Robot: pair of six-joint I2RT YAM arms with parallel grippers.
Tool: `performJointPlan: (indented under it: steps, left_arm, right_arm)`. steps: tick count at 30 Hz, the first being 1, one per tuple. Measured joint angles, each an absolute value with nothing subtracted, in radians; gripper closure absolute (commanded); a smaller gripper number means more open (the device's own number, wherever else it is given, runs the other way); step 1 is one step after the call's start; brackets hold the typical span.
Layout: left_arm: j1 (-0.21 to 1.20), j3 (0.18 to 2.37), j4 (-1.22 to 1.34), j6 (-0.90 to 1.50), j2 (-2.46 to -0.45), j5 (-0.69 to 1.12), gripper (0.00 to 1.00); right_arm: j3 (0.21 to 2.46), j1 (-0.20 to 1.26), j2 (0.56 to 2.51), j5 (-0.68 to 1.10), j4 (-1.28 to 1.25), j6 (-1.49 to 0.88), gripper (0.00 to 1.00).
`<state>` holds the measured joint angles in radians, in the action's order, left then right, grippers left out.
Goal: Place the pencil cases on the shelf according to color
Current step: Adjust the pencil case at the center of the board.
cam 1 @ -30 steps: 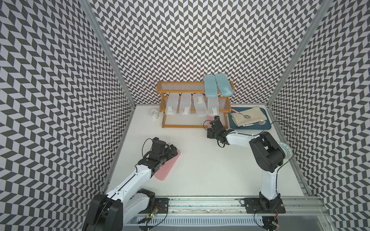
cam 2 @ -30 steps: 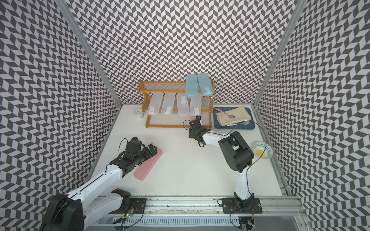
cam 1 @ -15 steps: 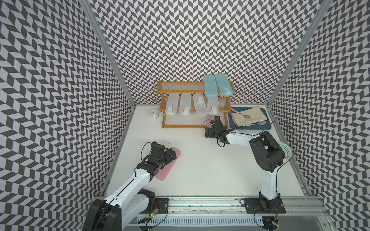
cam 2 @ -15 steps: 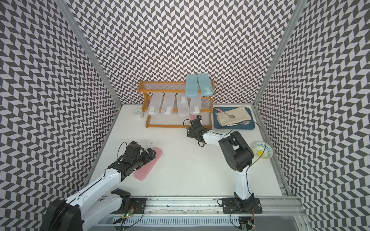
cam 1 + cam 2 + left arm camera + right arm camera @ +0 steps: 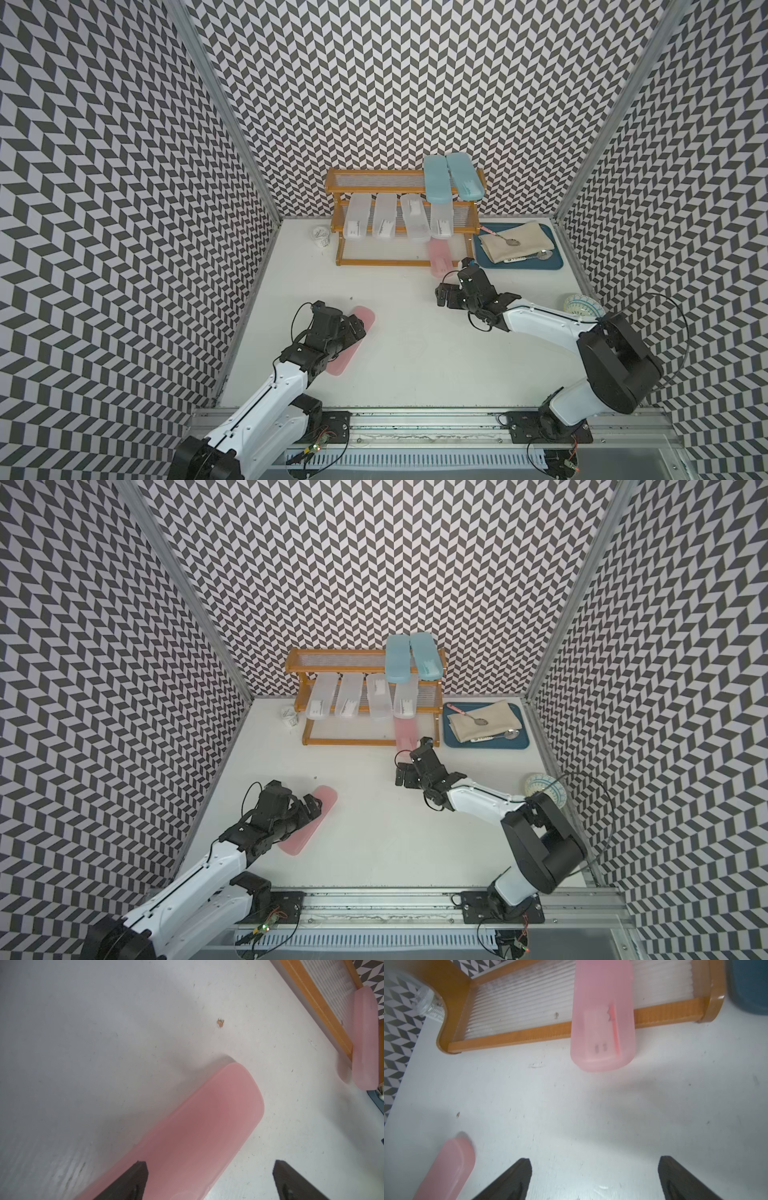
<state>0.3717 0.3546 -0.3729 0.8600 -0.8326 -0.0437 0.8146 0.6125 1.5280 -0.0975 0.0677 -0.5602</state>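
One pink case [image 5: 439, 255] has just been shelved by the right gripper [image 5: 445, 297], now wide open and empty like the left gripper [image 5: 353, 327] over the last case [image 5: 366, 317].

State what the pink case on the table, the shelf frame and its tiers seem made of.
Pink case: probably plastic, frosted, translucent; soft sheen, moulded rounded end.
Shelf frame: looks like wood, glossy orange-brown; faint grain lines, shiny end.
Tiers: clear ribbed plastic or fine mesh, hard to tell; pale parallel lines.
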Motion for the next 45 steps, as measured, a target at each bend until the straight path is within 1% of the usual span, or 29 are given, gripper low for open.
performJointPlan:
  steps: [7, 11, 19, 24, 29, 32, 33, 37, 39, 41, 43, 45]
  left_arm:
    - [0.413, 0.354, -0.395, 0.894, -0.823, -0.140, 0.00]
    - [0.410, 0.356, -0.398, 0.900, -0.825, -0.206, 0.00]
    - [0.318, 0.390, -0.395, 0.872, -0.908, -0.253, 0.00]
    - [0.332, 0.375, -0.376, 0.862, -0.977, -0.208, 0.00]
    - [0.453, 0.369, -0.363, 0.902, -0.989, -0.172, 0.01]
    - [0.596, 0.375, -0.342, 0.972, -1.007, -0.159, 0.00]
    - [0.662, 0.388, -0.334, 1.005, -1.030, -0.162, 0.00]
    - [0.859, 0.519, -0.323, 1.094, -1.190, -0.178, 0.00]
    - [0.907, 0.618, -0.323, 1.111, -1.286, -0.197, 0.00]
    - [0.922, 0.705, -0.323, 1.120, -1.361, -0.218, 0.00]
    - [0.923, 0.759, -0.324, 1.121, -1.406, -0.243, 0.00]
    - [0.922, 0.768, -0.328, 1.121, -1.411, -0.264, 0.00]
  right_arm:
    - [0.720, 0.658, 1.378, -0.077, 0.114, -0.543, 0.00]
    - [0.625, 0.675, 1.294, -0.045, 0.079, -0.543, 0.00]
    - [0.515, 0.744, 1.294, 0.008, 0.043, -0.570, 0.01]
    - [0.509, 0.764, 1.338, 0.008, -0.001, -0.577, 0.01]
    - [0.509, 0.764, 1.361, -0.003, -0.006, -0.577, 0.01]
    - [0.509, 0.764, 1.361, -0.012, -0.013, -0.577, 0.00]
    - [0.509, 0.764, 1.361, -0.014, -0.014, -0.577, 0.00]
    - [0.513, 0.764, 1.361, -0.015, -0.009, -0.573, 0.01]
    - [0.516, 0.764, 1.359, -0.015, -0.005, -0.569, 0.01]
    - [0.517, 0.764, 1.345, -0.015, 0.006, -0.569, 0.01]
    - [0.517, 0.764, 1.310, -0.013, 0.020, -0.569, 0.01]
    - [0.513, 0.765, 1.271, -0.006, 0.022, -0.569, 0.01]
